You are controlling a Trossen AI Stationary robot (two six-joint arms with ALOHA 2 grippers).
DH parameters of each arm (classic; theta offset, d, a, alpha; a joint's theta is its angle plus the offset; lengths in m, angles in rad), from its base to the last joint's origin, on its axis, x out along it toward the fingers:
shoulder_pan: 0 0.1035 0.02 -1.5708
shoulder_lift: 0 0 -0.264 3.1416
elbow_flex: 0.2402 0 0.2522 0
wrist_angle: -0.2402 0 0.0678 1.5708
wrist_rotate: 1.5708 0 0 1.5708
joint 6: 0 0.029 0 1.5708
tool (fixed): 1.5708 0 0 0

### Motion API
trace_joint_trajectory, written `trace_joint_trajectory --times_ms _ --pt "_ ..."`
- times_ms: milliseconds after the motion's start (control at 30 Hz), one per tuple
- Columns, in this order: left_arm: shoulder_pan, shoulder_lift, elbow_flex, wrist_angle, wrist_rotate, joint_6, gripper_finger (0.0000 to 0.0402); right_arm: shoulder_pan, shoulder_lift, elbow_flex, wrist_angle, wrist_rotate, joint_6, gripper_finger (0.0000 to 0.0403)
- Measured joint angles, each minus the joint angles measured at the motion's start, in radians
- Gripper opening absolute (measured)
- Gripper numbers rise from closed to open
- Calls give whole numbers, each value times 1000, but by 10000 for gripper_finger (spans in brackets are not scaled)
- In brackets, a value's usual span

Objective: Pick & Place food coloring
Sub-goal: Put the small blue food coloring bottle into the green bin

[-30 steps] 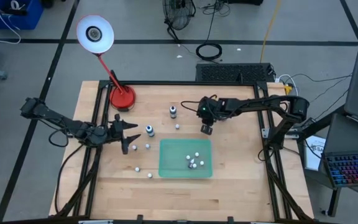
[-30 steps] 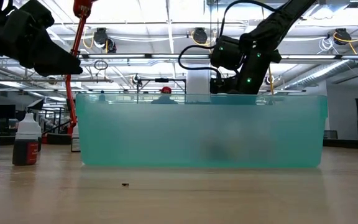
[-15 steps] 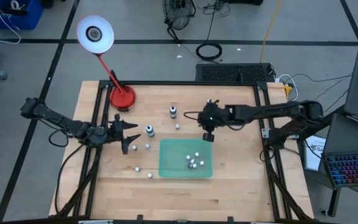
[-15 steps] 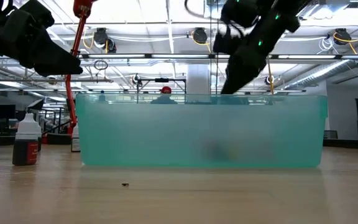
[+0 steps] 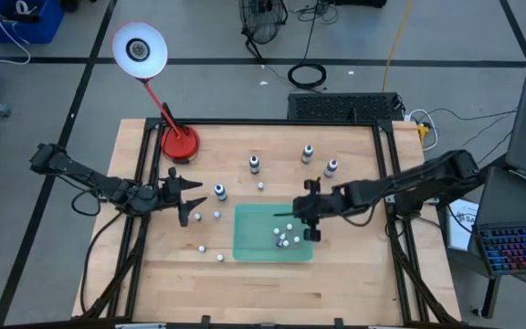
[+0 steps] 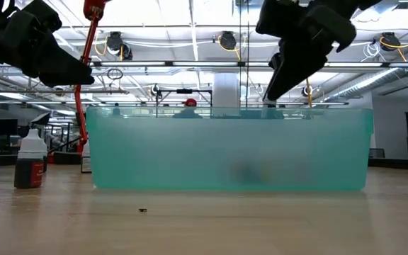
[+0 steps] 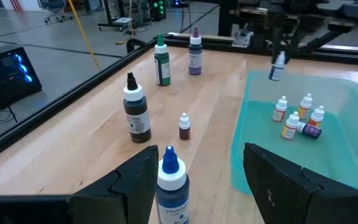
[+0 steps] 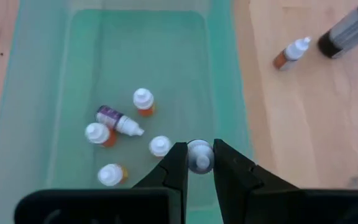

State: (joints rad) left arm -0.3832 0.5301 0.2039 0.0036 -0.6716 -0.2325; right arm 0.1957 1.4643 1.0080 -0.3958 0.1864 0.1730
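1. The right claw (image 8: 199,163) pinches a tiny white-capped bottle (image 8: 198,154) over the green tray (image 5: 249,239), at its 3 o'clock side.
2. Five little bottles (image 8: 143,99) sit inside the tray.
3. The left claw (image 5: 186,196) waits spread apart at the bench's (image 5: 272,283) 9 o'clock side.

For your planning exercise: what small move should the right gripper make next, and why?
Probably lower slightly and open. The right gripper is shut on a small bottle above the green tray, where five bottles already lie; the left gripper waits open beside it.
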Motion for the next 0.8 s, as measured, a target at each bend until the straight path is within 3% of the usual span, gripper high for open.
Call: trace_joint_trajectory --times_ms 800 --pt "0 0 0 0 0 0 237 22 214 2 -8 -60 73 41"
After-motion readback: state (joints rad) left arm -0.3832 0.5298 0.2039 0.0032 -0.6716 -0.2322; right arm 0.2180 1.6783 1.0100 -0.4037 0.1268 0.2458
